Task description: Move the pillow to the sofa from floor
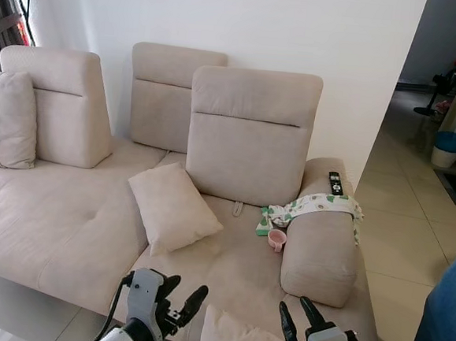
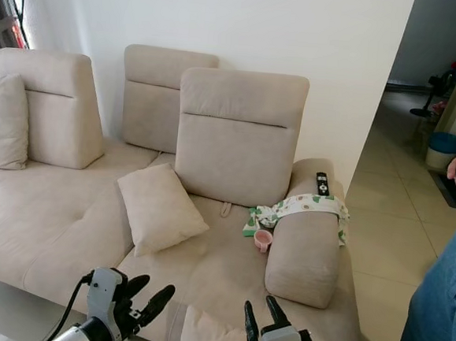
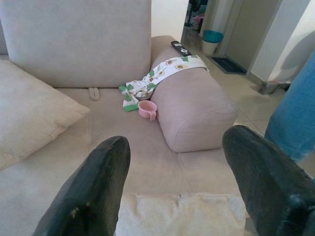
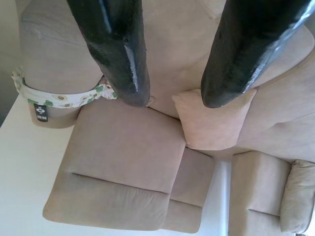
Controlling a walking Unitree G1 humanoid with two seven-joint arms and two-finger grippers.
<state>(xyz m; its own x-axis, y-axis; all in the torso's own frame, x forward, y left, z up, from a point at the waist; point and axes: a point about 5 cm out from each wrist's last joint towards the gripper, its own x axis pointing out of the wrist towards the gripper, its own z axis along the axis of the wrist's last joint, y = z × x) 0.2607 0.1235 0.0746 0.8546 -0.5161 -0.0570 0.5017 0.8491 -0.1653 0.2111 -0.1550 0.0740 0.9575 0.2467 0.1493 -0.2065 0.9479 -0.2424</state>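
Note:
A beige pillow (image 1: pixel 234 338) lies at the front edge of the beige sofa (image 1: pixel 57 228), low in the eye views, between my two grippers. Its pale top edge (image 3: pixel 182 214) sits just below the left gripper's fingers in the left wrist view. My left gripper (image 1: pixel 180 295) is open beside the pillow's left corner. My right gripper (image 1: pixel 299 318) is open at its right corner, fingers pointing up toward the seat. Neither gripper has anything between its fingers.
A second beige cushion (image 1: pixel 174 207) leans on the seat's middle, and a third (image 1: pixel 11 118) stands at the far left. A pink cup (image 1: pixel 276 239), a patterned cloth (image 1: pixel 312 205) and a remote (image 1: pixel 335 183) are by the armrest bolster (image 1: pixel 320 257). A person in blue (image 1: pixel 446 314) stands at the right.

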